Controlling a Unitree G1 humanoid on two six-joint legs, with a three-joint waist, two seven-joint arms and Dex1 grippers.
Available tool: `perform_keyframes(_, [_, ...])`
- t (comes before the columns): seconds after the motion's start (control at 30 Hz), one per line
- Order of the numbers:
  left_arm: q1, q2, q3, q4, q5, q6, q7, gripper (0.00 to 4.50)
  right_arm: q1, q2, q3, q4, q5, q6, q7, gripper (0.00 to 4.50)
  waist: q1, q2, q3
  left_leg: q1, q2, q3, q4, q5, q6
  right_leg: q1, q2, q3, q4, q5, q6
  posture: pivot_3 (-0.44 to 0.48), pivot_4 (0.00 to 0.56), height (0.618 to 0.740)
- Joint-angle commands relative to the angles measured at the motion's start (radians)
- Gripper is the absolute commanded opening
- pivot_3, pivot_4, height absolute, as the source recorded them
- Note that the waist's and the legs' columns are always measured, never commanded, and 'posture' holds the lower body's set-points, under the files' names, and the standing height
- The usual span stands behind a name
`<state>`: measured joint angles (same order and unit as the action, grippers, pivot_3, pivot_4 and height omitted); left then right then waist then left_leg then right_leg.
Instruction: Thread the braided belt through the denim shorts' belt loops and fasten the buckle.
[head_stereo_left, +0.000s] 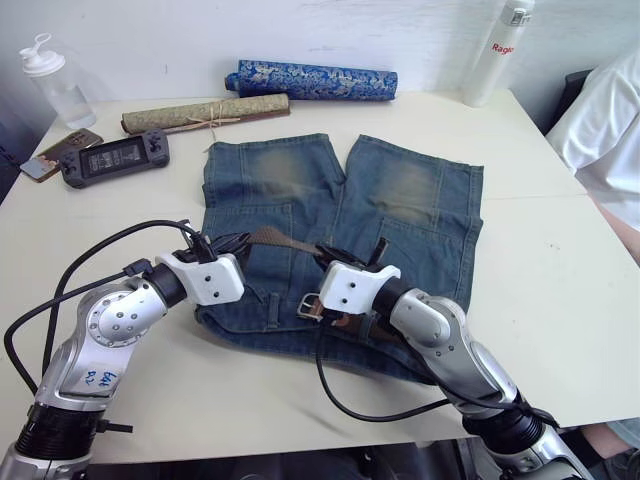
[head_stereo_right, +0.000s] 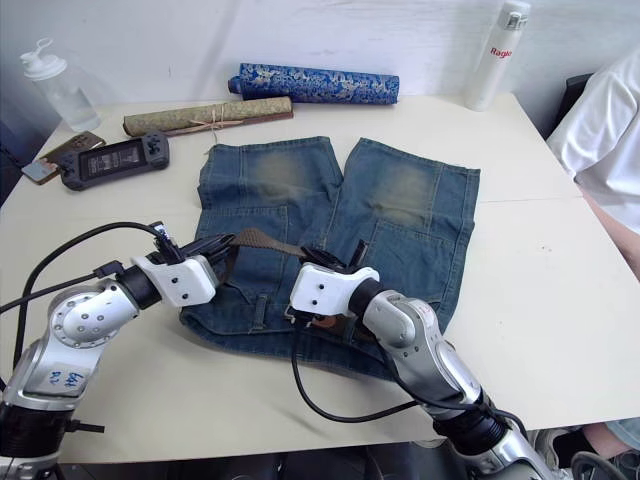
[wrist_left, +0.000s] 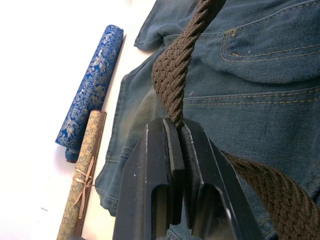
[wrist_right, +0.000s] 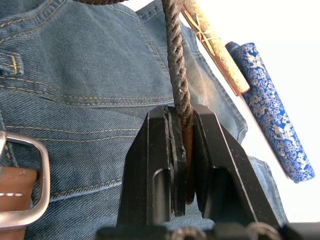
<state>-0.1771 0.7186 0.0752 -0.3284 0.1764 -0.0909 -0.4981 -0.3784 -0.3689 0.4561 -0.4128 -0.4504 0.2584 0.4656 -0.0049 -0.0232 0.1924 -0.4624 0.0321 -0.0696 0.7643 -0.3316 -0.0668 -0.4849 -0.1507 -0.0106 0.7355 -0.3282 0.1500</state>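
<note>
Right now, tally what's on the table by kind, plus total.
Clothing, 2: denim shorts, braided belt with its buckle, held in both grippers' jaws
Rolls, 2: blue patterned roll, olive rolled mat
Bottles, 2: clear bottle, white bottle
Handheld devices, 2: black game console, brown phone
Total: 8

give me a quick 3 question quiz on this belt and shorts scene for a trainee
1. True or false: both grippers are shut on the braided belt.
2. Which lies nearer the denim shorts on the table: A) the olive rolled mat, B) the blue patterned roll?
3. Fill in: the silver buckle lies on the shorts just beside the ____ gripper.

Key
1. True: the left gripper and the right gripper each pinch the woven strap.
2. A.
3. Right.
</note>
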Motion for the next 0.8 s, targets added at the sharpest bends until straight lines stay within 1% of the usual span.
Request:
perform_keyframes(0.03, [0.012, 0.000, 0.067, -0.104, -0.133, 0.138, -0.060, 1.96, -0.023, -0.011, -0.020, 0.005, -0.023, -0.057, -0.010, 0.00, -0.001, 0.000, 0.000, -0.001, 0.000, 0.000, 0.001, 0.000, 0.000, 0.000, 0.000, 0.000, 0.001, 0.000, 0.000, 0.000, 0.150, 0.645])
perform_keyframes(0.1, [0.024, 0.007, 0.108, -0.166, -0.266, 0.268, -0.117, 2.94, -0.029, -0.017, -0.023, 0.019, -0.029, -0.080, -0.014, 0.00, -0.003, 0.000, 0.000, -0.001, 0.000, 0.000, 0.003, 0.000, 0.000, -0.001, 0.000, 0.000, 0.003, -0.001, -0.001, 0.000, 0.150, 0.645])
perform_keyframes(0.13, [0.026, 0.014, 0.153, -0.211, -0.390, 0.393, -0.146, 3.38, -0.036, -0.021, -0.022, 0.031, -0.038, -0.095, -0.018, 0.00, -0.003, 0.000, 0.000, -0.001, 0.000, 0.000, 0.003, 0.000, 0.000, -0.001, 0.000, 0.000, 0.003, -0.002, -0.001, 0.000, 0.150, 0.645])
perform_keyframes(0.17, [0.027, 0.021, 0.187, -0.245, -0.480, 0.489, -0.165, 3.38, -0.040, -0.023, -0.022, 0.039, -0.044, -0.106, -0.021, 0.00, -0.007, 0.000, 0.000, -0.001, 0.000, 0.000, 0.003, 0.000, 0.000, -0.001, 0.000, 0.000, 0.004, -0.002, -0.001, 0.000, 0.150, 0.645])
perform_keyframes(0.2, [0.025, 0.035, 0.241, -0.277, -0.602, 0.598, -0.181, 3.38, -0.045, -0.024, -0.023, 0.049, -0.052, -0.121, -0.026, 0.00, -0.007, 0.000, 0.000, -0.001, 0.000, -0.001, 0.003, 0.000, 0.000, -0.001, 0.000, 0.000, 0.004, -0.003, -0.001, 0.000, 0.150, 0.645])
perform_keyframes(0.23, [0.026, 0.061, 0.319, -0.283, -0.799, 0.736, -0.188, 3.38, -0.054, -0.025, -0.023, 0.064, -0.062, -0.138, -0.038, 0.00, -0.012, 0.000, 0.000, -0.001, 0.000, -0.001, 0.003, 0.000, 0.000, -0.001, 0.000, 0.000, 0.005, -0.003, -0.001, 0.000, 0.150, 0.645])
perform_keyframes(0.27, [0.024, 0.074, 0.378, -0.277, -0.950, 0.830, -0.183, 3.38, -0.061, -0.024, -0.021, 0.077, -0.070, -0.153, -0.048, 0.00, -0.012, 0.000, 0.000, -0.001, 0.000, -0.001, 0.003, 0.000, 0.000, -0.001, 0.000, 0.000, 0.006, -0.003, -0.001, 0.000, 0.150, 0.645])
perform_keyframes(0.3, [0.033, 0.081, 0.426, -0.256, -1.141, 0.904, -0.145, 3.38, -0.070, -0.023, -0.016, 0.091, -0.081, -0.168, -0.057, 0.00, -0.016, -0.001, 0.001, -0.001, 0.000, -0.002, 0.004, 0.000, 0.000, -0.001, 0.000, 0.000, 0.007, -0.004, -0.002, 0.000, 0.150, 0.645])
perform_keyframes(0.33, [0.051, 0.089, 0.460, -0.234, -1.328, 0.942, -0.105, 3.38, -0.077, -0.020, -0.011, 0.106, -0.091, -0.184, -0.069, 0.00, -0.022, -0.002, 0.001, -0.001, 0.000, -0.003, 0.005, 0.000, 0.000, -0.002, 0.000, 0.000, 0.009, -0.006, -0.002, 0.000, 0.150, 0.645])
perform_keyframes(0.37, [0.072, 0.093, 0.483, -0.214, -1.477, 0.970, -0.059, 3.38, -0.082, -0.017, -0.006, 0.119, -0.099, -0.202, -0.077, 0.00, -0.024, -0.002, 0.001, -0.001, 0.000, -0.004, 0.005, 0.000, 0.000, -0.002, 0.000, -0.001, 0.010, -0.006, -0.003, 0.000, 0.150, 0.645])
perform_keyframes(0.4, [0.102, 0.086, 0.505, -0.201, -1.576, 0.997, -0.019, 3.38, -0.087, -0.014, -0.001, 0.132, -0.107, -0.222, -0.088, 0.00, -0.024, -0.002, 0.001, 0.000, 0.000, -0.004, 0.004, 0.000, 0.000, -0.002, 0.000, -0.001, 0.011, -0.007, -0.004, 0.000, 0.150, 0.645])
perform_keyframes(0.43, [0.135, 0.069, 0.512, -0.199, -1.636, 1.010, 0.023, 3.38, -0.090, -0.012, 0.002, 0.142, -0.112, -0.240, -0.098, 0.00, -0.024, -0.002, 0.001, 0.000, 0.000, -0.004, 0.004, -0.001, 0.000, -0.002, -0.001, -0.001, 0.013, -0.008, -0.004, 0.000, 0.150, 0.645])
perform_keyframes(0.47, [0.171, 0.045, 0.500, -0.194, -1.707, 1.007, 0.100, 3.38, -0.093, -0.010, 0.006, 0.152, -0.117, -0.261, -0.105, 0.00, -0.026, -0.002, 0.001, 0.001, 0.000, -0.004, 0.005, -0.001, 0.000, -0.002, -0.001, -0.001, 0.015, -0.009, -0.004, 0.000, 0.150, 0.645])
perform_keyframes(0.53, [0.229, 0.015, 0.457, -0.197, -1.838, 0.987, 0.241, 3.38, -0.096, -0.008, 0.009, 0.170, -0.126, -0.309, -0.123, 0.00, -0.025, -0.002, 0.001, 0.002, 0.000, -0.004, 0.005, -0.002, -0.002, -0.002, -0.001, -0.001, 0.017, -0.011, -0.005, 0.000, 0.150, 0.645])
perform_keyframes(0.57, [0.244, 0.012, 0.441, -0.200, -1.889, 0.978, 0.291, 3.38, -0.097, -0.007, 0.008, 0.177, -0.131, -0.327, -0.129, 0.00, -0.024, -0.003, 0.001, 0.002, 0.000, -0.004, 0.006, -0.002, -0.002, -0.002, -0.001, 0.000, 0.018, -0.011, -0.005, 0.000, 0.150, 0.645])
perform_keyframes(0.63, [0.247, -0.053, 0.363, -0.172, -2.034, 0.892, 0.510, 3.38, -0.100, -0.001, 0.002, 0.192, -0.133, -0.359, -0.142, 0.00, -0.018, -0.003, 0.001, 0.002, 0.000, -0.005, 0.007, -0.002, -0.002, -0.003, -0.001, 0.000, 0.019, -0.012, -0.005, 0.000, 0.150, 0.645])
perform_keyframes(0.67, [0.243, -0.085, 0.324, -0.166, -2.078, 0.856, 0.598, 3.38, -0.102, 0.000, -0.001, 0.199, -0.135, -0.372, -0.146, 0.00, -0.017, -0.003, 0.001, 0.002, 0.000, -0.005, 0.009, -0.002, -0.002, -0.003, -0.001, 0.000, 0.022, -0.012, -0.007, 0.000, 0.150, 0.645])
perform_keyframes(0.7, [0.235, -0.109, 0.288, -0.166, -2.097, 0.834, 0.660, 3.38, -0.105, 0.000, -0.002, 0.205, -0.135, -0.383, -0.145, 0.00, -0.015, -0.003, 0.001, 0.002, 0.000, -0.005, 0.010, -0.003, -0.003, -0.003, -0.001, 0.000, 0.022, -0.012, -0.007, 0.000, 0.150, 0.645])
perform_keyframes(0.77, [0.200, -0.181, 0.233, -0.202, -2.134, 0.774, 0.742, 3.38, -0.110, -0.005, 0.001, 0.222, -0.130, -0.427, -0.145, 0.00, -0.010, -0.003, 0.001, 0.000, 0.000, -0.006, 0.017, -0.005, -0.005, -0.003, -0.001, 0.000, 0.026, -0.014, -0.008, 0.000, 0.150, 0.645])
perform_keyframes(0.8, [0.178, -0.227, 0.209, -0.224, -2.143, 0.743, 0.778, 3.38, -0.112, -0.005, 0.000, 0.229, -0.127, -0.449, -0.147, 0.00, -0.008, -0.003, 0.001, -0.002, 0.000, -0.006, 0.026, -0.010, -0.006, -0.003, -0.001, 0.000, 0.033, -0.017, -0.007, 0.000, 0.150, 0.645])
